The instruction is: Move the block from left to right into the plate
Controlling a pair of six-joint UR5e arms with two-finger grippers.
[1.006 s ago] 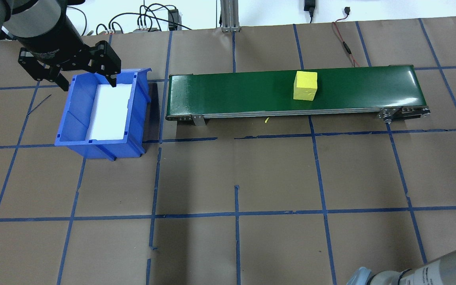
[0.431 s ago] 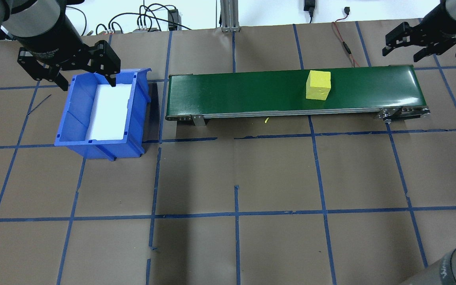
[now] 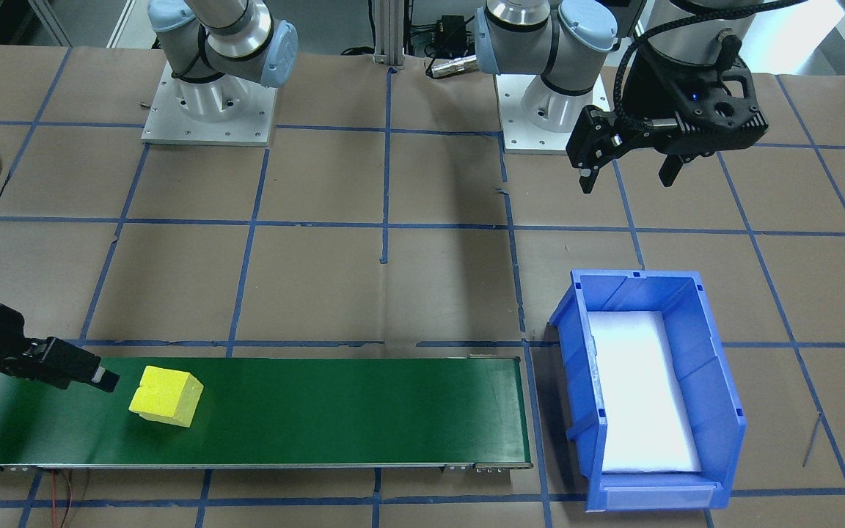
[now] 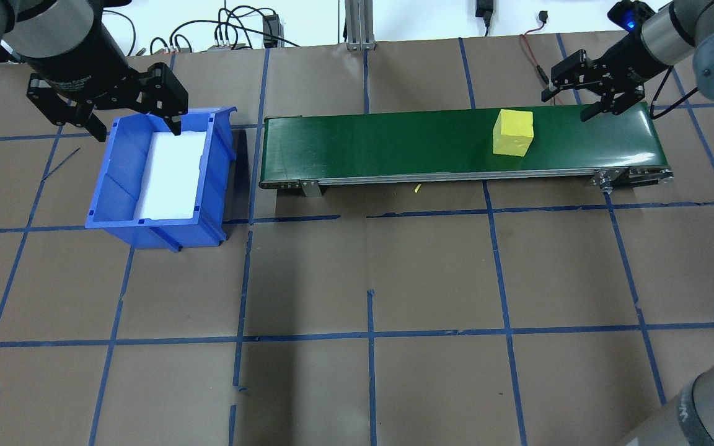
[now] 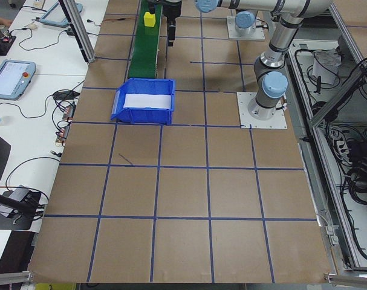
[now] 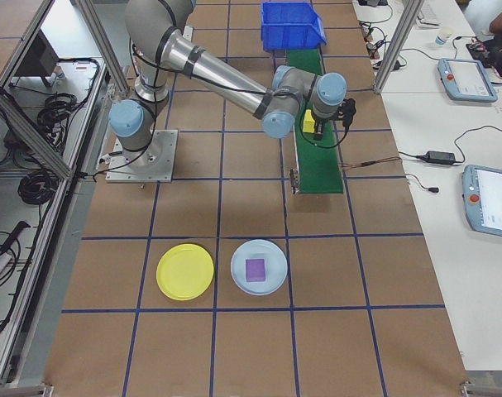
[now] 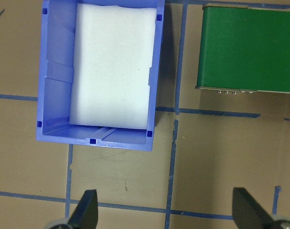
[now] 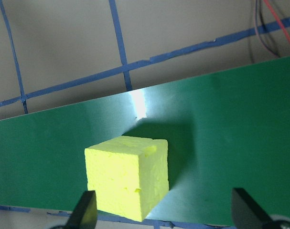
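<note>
1. Jaws first: my right gripper (image 4: 591, 93) hangs with its fingers spread and nothing between them, low over the green conveyor (image 4: 394, 142), just beyond the block on the side away from the bin.
2. Wrist camera on that arm shows both fingertips (image 8: 85, 210) at the bottom edge, wide apart, with the yellow block (image 8: 128, 176) sitting near the left one, not yet between them.
3. My left gripper (image 4: 109, 114) is also spread, holding nothing, hovering at the far rim of the blue bin (image 4: 165, 179), which stands just off the conveyor's other end.
4. The bin holds only a white foam pad (image 7: 113, 67), as far as I can see.
5. Progress, I'd say: the block sits on the conveyor near its right-arm end, so the crossing looks nearly done. The grasp, the lift and the carry are all left.
6. The yellow plate (image 6: 184, 271) lies well away from the conveyor, off its end, beside a pale plate (image 6: 259, 266) carrying a purple block (image 6: 255, 269). It is bare right now.
7. The block itself: bright yellow cube, rough foam-like faces, chipped edges, turned slightly askew on the belt.
</note>
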